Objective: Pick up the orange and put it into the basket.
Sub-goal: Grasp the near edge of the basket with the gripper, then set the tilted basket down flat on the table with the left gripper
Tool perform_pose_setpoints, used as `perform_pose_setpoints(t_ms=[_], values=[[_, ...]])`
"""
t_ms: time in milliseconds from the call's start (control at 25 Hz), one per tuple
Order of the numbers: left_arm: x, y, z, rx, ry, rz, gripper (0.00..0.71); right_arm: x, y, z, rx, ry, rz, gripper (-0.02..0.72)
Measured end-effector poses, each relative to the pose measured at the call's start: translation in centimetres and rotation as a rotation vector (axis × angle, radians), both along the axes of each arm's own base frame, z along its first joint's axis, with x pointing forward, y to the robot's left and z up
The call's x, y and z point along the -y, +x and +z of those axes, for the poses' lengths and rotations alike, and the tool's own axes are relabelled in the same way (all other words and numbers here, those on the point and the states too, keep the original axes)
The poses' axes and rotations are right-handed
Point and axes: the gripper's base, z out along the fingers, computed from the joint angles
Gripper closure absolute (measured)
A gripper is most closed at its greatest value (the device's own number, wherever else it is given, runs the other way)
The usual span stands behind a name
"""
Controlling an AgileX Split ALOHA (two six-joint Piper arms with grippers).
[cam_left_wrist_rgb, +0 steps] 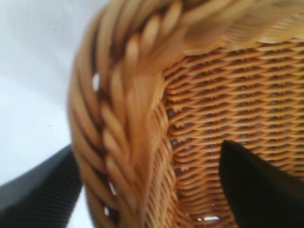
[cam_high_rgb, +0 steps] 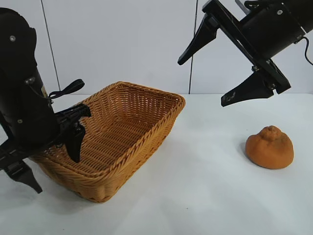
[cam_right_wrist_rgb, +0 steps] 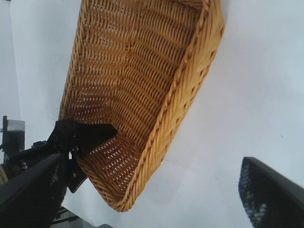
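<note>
- Exterior: my left pincer [cam_high_rgb: 51, 159] straddles the tan woven wicker basket's [cam_high_rgb: 146, 132] braided rim near the white table's [cam_high_rgb: 205, 196] left edge; the lumpy brownish-orange orange [cam_high_rgb: 269, 147] sits toward the right edge, under my wide-open right pincer [cam_high_rgb: 215, 78].
- Left wrist: one finger [cam_left_wrist_rgb: 256, 190] inside the basket [cam_left_wrist_rgb: 237, 95] wall, one outside.
- Right wrist: the basket [cam_right_wrist_rgb: 142, 71], fingers apart.

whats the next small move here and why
Probably close the left gripper on the basket's rim. The right gripper's jaws are wide open in the air above the fruit, which sits untouched on the table outside the basket. The left gripper straddles the basket's rim, apparently closing to grip it.
</note>
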Motion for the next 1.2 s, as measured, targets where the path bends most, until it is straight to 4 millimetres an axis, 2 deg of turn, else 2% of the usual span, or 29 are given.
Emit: perform_pose_setpoints(t_ms=[120, 160, 200, 440, 640, 880, 1080, 1200], values=[[0.0, 0.0, 0.0, -0.002, 0.0, 0.004, 0.546, 0.0, 0.0, 0.0, 0.0, 0.0, 0.0, 0.028], [0.0, 0.0, 0.0, 0.0, -0.009, 0.022, 0.599, 0.0, 0.0, 0.0, 0.0, 0.0, 0.0, 0.028], [0.0, 0.1, 0.0, 0.01, -0.013, 0.022, 0.612, 0.0, 0.0, 0.0, 0.0, 0.0, 0.0, 0.028], [-0.1, 0.9, 1.2, 0.048, -0.027, 0.013, 0.623, 0.0, 0.0, 0.0, 0.0, 0.0, 0.0, 0.028], [-1.5, 3.4, 3.2, 0.089, -0.049, -0.065, 0.626, 0.0, 0.0, 0.0, 0.0, 0.0, 0.0, 0.028], [-3.7, 6.1, 4.0, 0.079, -0.092, -0.232, 0.626, 0.0, 0.0, 0.0, -0.002, 0.0, 0.002, 0.028], [-3.9, 7.5, 4.9, 0.076, -0.069, -0.424, 0.626, 0.0, 0.0, 0.0, -0.004, 0.001, 0.003, 0.028], [-3.8, 7.7, 5.4, 0.084, -0.05, -0.542, 0.626, 0.0, -0.1, 0.0, -0.01, 0.003, 0.009, 0.028]])
